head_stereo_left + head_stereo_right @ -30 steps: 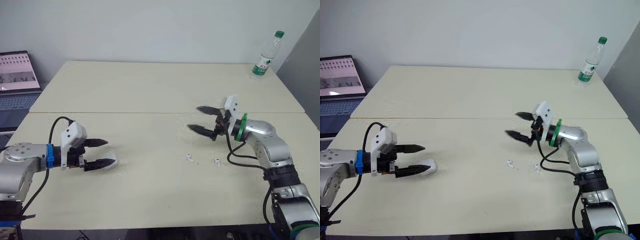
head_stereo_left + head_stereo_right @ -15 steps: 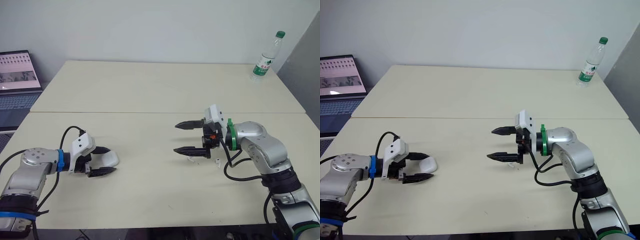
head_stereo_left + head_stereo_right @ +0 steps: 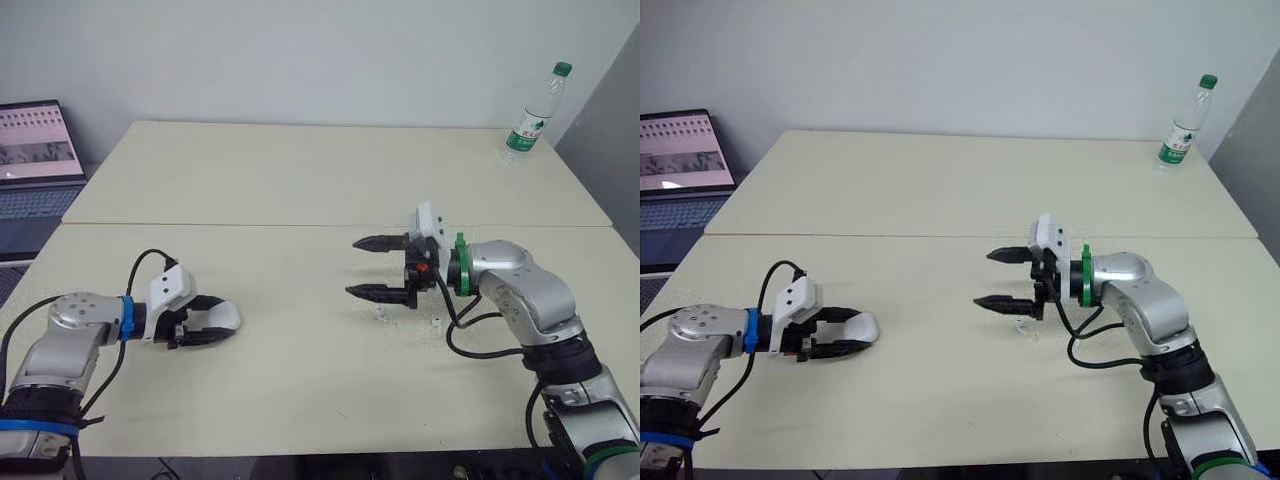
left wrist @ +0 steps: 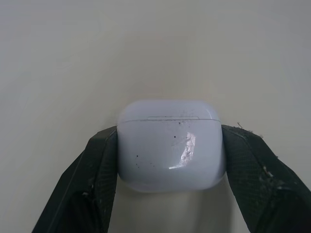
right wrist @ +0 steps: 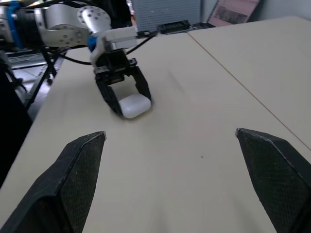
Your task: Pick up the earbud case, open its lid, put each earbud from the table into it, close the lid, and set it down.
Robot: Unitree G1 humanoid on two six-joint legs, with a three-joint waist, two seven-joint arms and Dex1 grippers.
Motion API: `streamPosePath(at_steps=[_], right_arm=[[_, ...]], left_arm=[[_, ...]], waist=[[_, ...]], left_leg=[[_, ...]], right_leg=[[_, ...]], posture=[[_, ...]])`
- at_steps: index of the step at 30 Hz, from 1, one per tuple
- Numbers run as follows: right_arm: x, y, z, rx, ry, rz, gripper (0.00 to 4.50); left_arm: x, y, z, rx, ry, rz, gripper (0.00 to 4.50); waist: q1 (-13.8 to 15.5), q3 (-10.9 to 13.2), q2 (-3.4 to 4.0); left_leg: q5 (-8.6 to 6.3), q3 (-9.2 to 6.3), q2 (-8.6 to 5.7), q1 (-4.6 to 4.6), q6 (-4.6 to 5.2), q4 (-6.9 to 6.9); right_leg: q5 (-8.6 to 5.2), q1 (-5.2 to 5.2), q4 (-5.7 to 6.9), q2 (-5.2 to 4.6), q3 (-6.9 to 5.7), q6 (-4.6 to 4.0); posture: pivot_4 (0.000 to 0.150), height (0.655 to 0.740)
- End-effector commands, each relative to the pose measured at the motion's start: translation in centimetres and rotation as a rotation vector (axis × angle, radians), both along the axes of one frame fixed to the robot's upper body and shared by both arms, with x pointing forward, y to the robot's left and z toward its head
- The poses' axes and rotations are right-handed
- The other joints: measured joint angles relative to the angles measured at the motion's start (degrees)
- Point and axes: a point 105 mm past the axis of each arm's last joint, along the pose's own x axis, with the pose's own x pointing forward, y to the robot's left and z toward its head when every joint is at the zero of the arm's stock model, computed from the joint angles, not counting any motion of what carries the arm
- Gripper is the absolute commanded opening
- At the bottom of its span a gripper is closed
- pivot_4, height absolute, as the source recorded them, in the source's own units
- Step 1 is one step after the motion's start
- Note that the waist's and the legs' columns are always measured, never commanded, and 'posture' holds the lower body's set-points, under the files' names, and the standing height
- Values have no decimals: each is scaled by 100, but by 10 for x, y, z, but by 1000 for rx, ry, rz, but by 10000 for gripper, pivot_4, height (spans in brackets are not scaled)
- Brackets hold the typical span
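Clamped on earbud case flanks with left gripper, lid seam past fingertips; lift level, with right gripper spread open

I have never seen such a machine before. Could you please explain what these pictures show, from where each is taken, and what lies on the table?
This is a robot with two arms, each ending in a gripper of two black fingers. Two pictures come from cameras on its head, looking down over a table; two come from its wrists. The left gripper is closed on a white earbud case, lid shut. The right gripper is open, near two small white earbuds on the table. A laptop is at the left, a water bottle at the far right.
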Motion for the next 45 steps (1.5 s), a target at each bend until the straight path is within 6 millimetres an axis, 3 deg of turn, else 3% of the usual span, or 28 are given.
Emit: streamPosePath(at_steps=[1, 5, 8, 11, 25, 39, 45], right_arm=[[14, 1, 19, 87, 136, -112, 45000], [22, 8, 30, 175, 274, -171, 45000], [24, 17, 37, 199, 317, -176, 45000], [21, 27, 40, 208, 338, -167, 45000], [17, 66, 40, 277, 368, -158, 45000], [18, 73, 34, 271, 388, -161, 45000], [20, 73, 32, 273, 396, -170, 25147]], left_arm=[[32, -41, 72, -40, -411, -65, 27974], [43, -62, 98, -2, -720, -107, 27974], [39, -79, 103, 98, -962, -212, 27974], [36, -91, 104, 136, -1087, -287, 27974], [34, -107, 116, 106, -1261, -354, 27974], [31, -115, 121, 76, -1285, -364, 27974], [30, -117, 121, 61, -1282, -366, 27974]], waist=[[86, -3, -10], [70, -7, -12], [51, -6, -11], [59, -7, -11], [64, -7, -11], [63, -7, -11], [63, -7, -11]], left_leg=[[0, -10, 0, -8, 0, 10], [0, -9, -5, -16, 0, 7], [-1, 4, -1, -16, 0, -2], [-1, -1, 4, -22, 0, -6], [-1, -12, 2, -36, 1, 7], [0, -14, 2, -38, 1, 8], [0, -14, 2, -38, 1, 8]], right_leg=[[1, 0, 0, 0, -2, -1], [5, -3, -2, -3, 6, -1], [5, -12, -5, -5, 19, -2], [6, -21, -4, -4, 10, -3], [12, -21, -3, -3, -3, 4], [12, -21, -4, -3, -8, 4], [12, -21, -4, -3, -8, 4]], posture=[[1500, 7400], [1500, 7400], [1500, 7400], [1500, 7400], [1500, 7400], [1500, 7400], [1500, 7400]])
